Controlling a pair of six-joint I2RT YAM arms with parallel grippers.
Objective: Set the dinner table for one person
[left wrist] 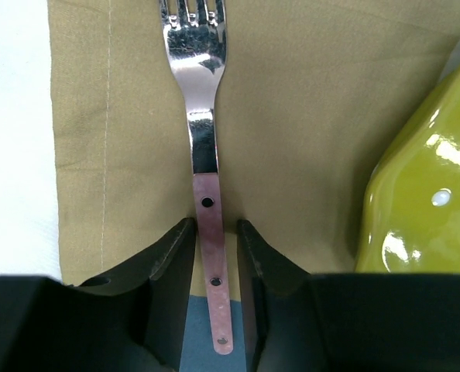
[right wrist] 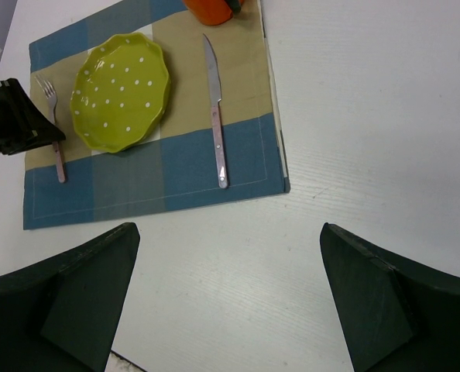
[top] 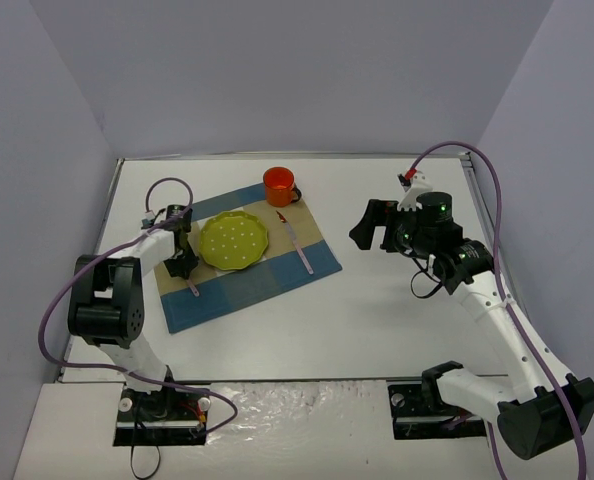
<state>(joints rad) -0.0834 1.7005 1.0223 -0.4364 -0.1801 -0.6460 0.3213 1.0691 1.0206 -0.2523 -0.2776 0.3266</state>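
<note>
Dinner table (top: 397, 310): white desk that fills the view, with both arm bases at its near edge.
Placemat (top: 277, 280): blue-and-tan checks, lying skewed on the left half of the desk.
Plate (top: 233, 241): green with white dots, on the placemat's left part.
Fork (left wrist: 203, 116): flat on the tan cloth between the plate and the desk's left edge, tines pointing away from the wrist camera.
Knife (top: 299, 248): on the placemat, on the plate's right-edge side.
Cup (top: 279, 185): orange, at the placemat's far corner.
Left arm: elbow raised near the left edge, forearm reaching in over the placemat, wrist tipped down.
Left gripper (left wrist: 214, 225): low over the fork's handle with a finger on each side. The jaws are narrowly parted and a sliver of cloth shows beside the handle, so it is not clamped.
Right arm: rises along the right edge, wrist bent back towards the placemat.
Right gripper (right wrist: 228, 229): held above bare tabletop, jaws spread wide, holding nothing.
</note>
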